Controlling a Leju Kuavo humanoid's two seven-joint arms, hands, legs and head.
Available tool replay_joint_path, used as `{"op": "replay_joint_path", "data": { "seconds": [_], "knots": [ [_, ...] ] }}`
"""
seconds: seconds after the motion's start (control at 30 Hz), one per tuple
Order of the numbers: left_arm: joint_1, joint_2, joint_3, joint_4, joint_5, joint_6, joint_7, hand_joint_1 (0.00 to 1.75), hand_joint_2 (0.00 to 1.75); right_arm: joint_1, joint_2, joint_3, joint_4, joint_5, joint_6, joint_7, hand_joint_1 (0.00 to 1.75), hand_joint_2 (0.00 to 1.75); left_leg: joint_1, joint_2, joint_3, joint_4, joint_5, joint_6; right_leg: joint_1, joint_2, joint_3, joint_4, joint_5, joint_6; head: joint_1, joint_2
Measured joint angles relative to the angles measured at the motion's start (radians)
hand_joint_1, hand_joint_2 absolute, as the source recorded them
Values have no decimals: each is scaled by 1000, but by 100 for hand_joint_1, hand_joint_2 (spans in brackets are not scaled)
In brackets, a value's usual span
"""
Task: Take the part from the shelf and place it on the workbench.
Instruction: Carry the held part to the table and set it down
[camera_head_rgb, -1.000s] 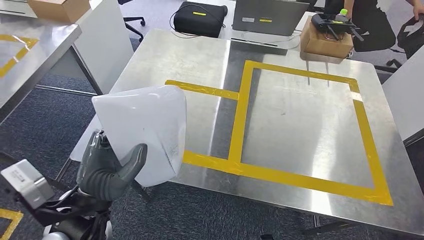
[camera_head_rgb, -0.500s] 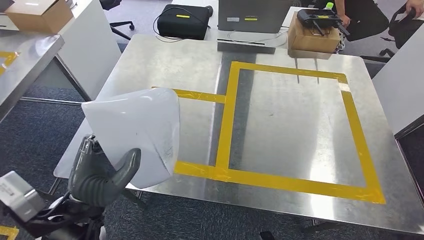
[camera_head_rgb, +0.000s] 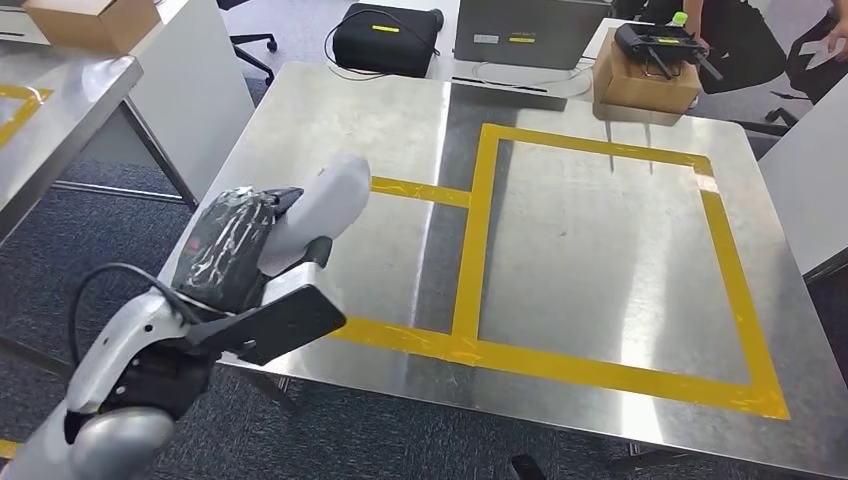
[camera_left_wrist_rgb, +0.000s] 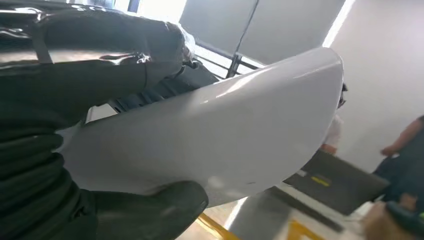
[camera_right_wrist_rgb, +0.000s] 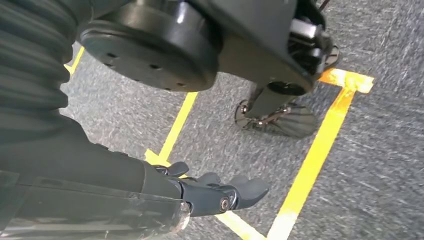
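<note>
My left hand (camera_head_rgb: 235, 245) grips a white curved plastic part (camera_head_rgb: 325, 205), turned edge-on over the near left corner of the steel workbench (camera_head_rgb: 390, 130). In the left wrist view the same white part (camera_left_wrist_rgb: 225, 130) lies across my palm, with the thumb (camera_left_wrist_rgb: 150, 210) under it and the dark fingers (camera_left_wrist_rgb: 165, 90) over its upper side. My right hand (camera_right_wrist_rgb: 220, 192) hangs beside my body above the grey carpet, its fingers loosely extended and holding nothing.
A yellow tape square (camera_head_rgb: 600, 250) marks the workbench top. At its far edge stand a black bag (camera_head_rgb: 385, 40), a laptop (camera_head_rgb: 520, 35) and a cardboard box (camera_head_rgb: 645, 80) with a controller on it. A second steel table (camera_head_rgb: 50, 110) stands at the left.
My left arm has swung up and forward, rotating the white part from face-on to edge-on over the bench corner. The camera view has also shifted slightly.
</note>
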Motion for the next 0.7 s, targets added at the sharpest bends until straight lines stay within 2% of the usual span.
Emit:
{"op": "replay_joint_path", "data": {
  "seconds": [0.1,0.27,0.5,0.6,0.7],
  "knots": [
    [-117,-31,-53,135,-76,-85,-12,175,175,-20,7,1,0,8,12,11,0,175,-1,-3,0,0,1,2,-1,0,1,0,1,2,-1,0],
    [-229,-89,-140,347,-194,-154,-69,175,175,-33,16,7,0,16,26,24,0,175,-3,-9,0,0,2,2,-2,-3,1,0,1,4,-2,0],
    [-286,-152,-212,591,-328,-135,-197,175,175,-41,24,19,0,21,36,37,0,175,-4,-13,0,-1,2,2,-3,-8,1,0,-2,7,-3,0],
    [-314,-181,-237,737,-351,-114,-255,175,175,-41,25,24,0,22,39,40,0,175,-4,-12,0,-1,2,2,-3,-8,3,0,-3,7,-4,0],
    [-323,-201,-255,852,-354,-108,-279,175,175,-37,25,27,0,22,41,41,0,175,-4,-9,0,-1,2,2,-3,-7,3,0,-3,7,-4,0]
  ]
}}
